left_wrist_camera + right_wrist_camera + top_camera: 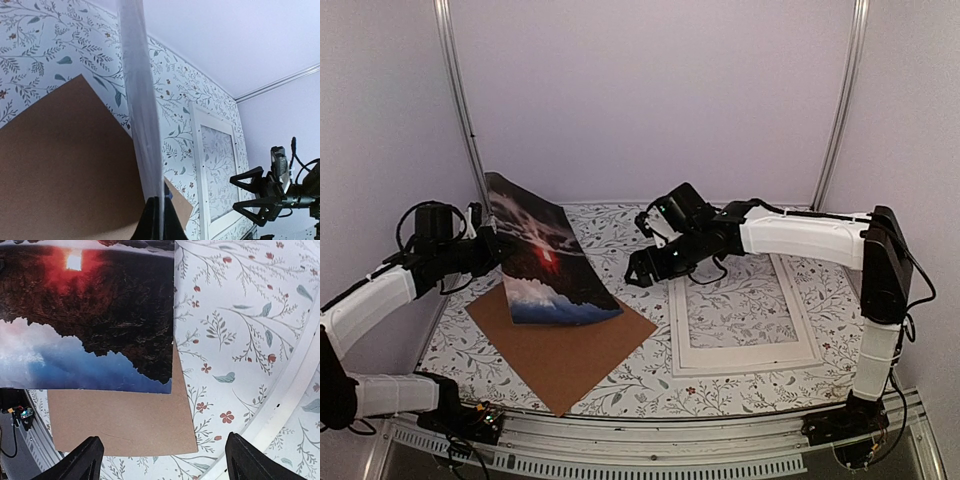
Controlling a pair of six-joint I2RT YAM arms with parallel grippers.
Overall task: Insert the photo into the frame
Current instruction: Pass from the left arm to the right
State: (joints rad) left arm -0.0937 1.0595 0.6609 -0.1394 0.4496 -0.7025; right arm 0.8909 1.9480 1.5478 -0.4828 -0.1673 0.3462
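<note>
The left arm point(375, 300) is reaching up and inward from its base at the near left corner, its white forearm slanting towards the left gripper point(485, 245). That gripper is pinching the photo point(545, 262) by its left edge, jaws pressed together on the sheet. The right arm point(800, 235) is standing tall on its upright link and stretching its forearm leftward, wrist tipping downward. The right gripper point(640, 270) is hovering with its jaws spread wide, holding nothing.
</note>
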